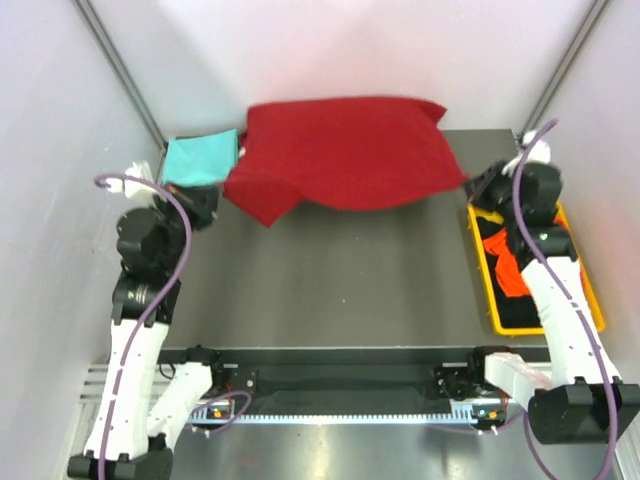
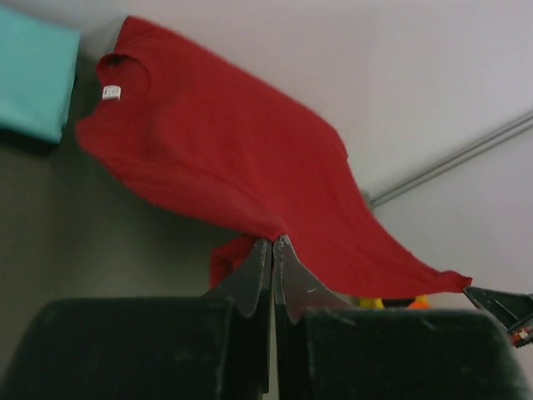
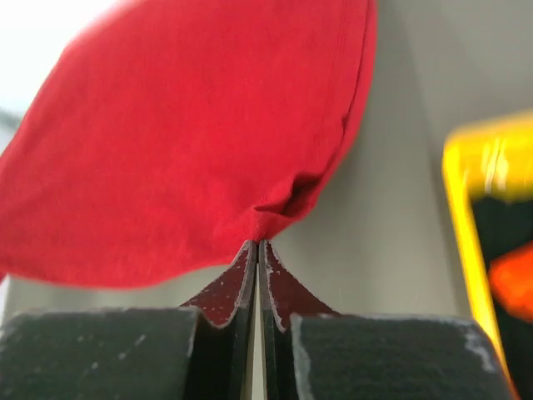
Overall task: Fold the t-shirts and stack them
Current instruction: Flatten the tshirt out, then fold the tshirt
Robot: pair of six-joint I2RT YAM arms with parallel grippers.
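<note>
Step in hand, as I judge it: laying out the dark red t-shirt (image 1: 345, 150) ahead of its first fold.

Left gripper (image 2: 272, 250): fingers pressed together on a pinch of red cloth near the shirt's left edge. Right gripper (image 3: 256, 250): fingers likewise closed on a bunched bit of red hem at the shirt's right edge.

The shirt hangs stretched between the two over the far part of the table (image 1: 340, 280). Collar and white tag lie toward the far left in the left wrist view, and one loose flap droops at front left.

Teal t-shirt (image 1: 200, 158): a flat square at the far left corner, just beside the red one (whether they touch, I cannot tell). It looks folded already and lies on a folded black one, the base of the stack.

Orange t-shirt (image 1: 512, 272) and another black t-shirt (image 1: 520, 315): crumpled together inside the yellow bin (image 1: 484, 268) at the right edge of the table.

Next move, my estimate: lower both pinches evenly so the cloth settles flat and unwrinkled on bare table. Watch the drooping flap, since it may tuck under.

Count:
- T-shirts: at least five, being one dark red, one teal, one orange and two black.
- Bins: one.
- Grippers: two, both on the red shirt.
- Progress, judged: two shirts apparently folded, one in hand, two waiting.
</note>
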